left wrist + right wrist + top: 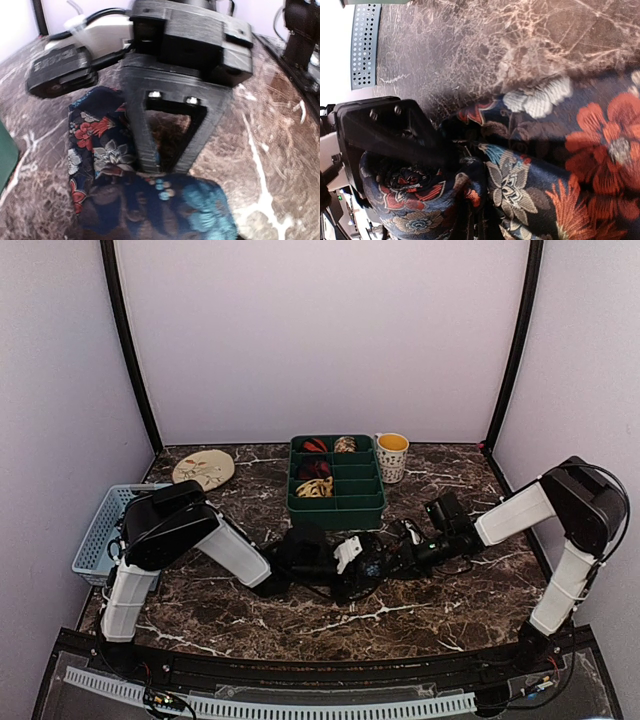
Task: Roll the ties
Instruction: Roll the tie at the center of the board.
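One dark blue tie (365, 565) with red, white and teal flowers lies bunched at the table's middle, between my two grippers. My left gripper (330, 562) comes in from the left. In the left wrist view its fingertips (161, 171) are hidden by a partly wound bunch of fabric. My right gripper (402, 560) comes in from the right. In the right wrist view its jaws (480, 227) are mostly buried in the tie's folds (545, 165) and look pinched on them. Several rolled ties (315, 468) sit in the green tray.
The green compartment tray (336, 512) stands just behind the grippers. A yellow-filled mug (391, 456) stands to its right. A blue basket (100, 530) is at the left edge, and a cream patterned plate (203, 468) at the back left.
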Available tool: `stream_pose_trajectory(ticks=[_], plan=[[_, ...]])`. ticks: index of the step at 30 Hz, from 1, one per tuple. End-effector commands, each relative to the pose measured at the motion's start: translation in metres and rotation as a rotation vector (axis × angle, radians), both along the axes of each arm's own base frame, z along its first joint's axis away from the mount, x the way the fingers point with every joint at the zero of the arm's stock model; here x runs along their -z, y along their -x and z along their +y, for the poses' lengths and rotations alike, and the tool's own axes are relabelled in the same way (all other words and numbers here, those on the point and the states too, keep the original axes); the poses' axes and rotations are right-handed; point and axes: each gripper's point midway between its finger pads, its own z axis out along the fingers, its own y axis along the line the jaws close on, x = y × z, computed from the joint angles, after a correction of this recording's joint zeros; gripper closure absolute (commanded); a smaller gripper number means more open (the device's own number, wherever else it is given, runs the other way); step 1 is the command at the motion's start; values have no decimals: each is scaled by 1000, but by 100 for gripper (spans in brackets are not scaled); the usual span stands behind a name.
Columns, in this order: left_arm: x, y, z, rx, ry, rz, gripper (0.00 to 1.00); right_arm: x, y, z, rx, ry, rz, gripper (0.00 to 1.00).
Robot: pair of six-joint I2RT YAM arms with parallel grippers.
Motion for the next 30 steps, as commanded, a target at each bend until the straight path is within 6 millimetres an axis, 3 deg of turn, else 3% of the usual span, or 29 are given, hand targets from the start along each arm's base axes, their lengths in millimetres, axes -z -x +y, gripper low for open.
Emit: stream_pose_trajectory(ticks=[1, 5, 9, 13, 20, 24, 30], plan=[[6, 13, 9, 62, -5, 30, 59, 6, 7, -16, 29, 67, 4, 95], [15, 31, 19, 133, -26, 58, 72, -34, -4, -9, 27, -5, -122, 78], [16, 48, 27, 206, -28, 87, 76, -52, -12, -3, 22, -41, -164, 74], [15, 56, 33, 235, -18, 104, 77, -37, -12, -1, 11, -14, -122, 76], [16, 50, 36, 200, -16, 110, 76, -12, 1, 5, -27, 34, -78, 85], [13, 46, 36, 186, -7, 115, 76, 11, 8, -4, -28, 100, -47, 89], [-16, 38, 38, 139, 70, 88, 75, 40, 20, -23, -11, 198, 2, 92]])
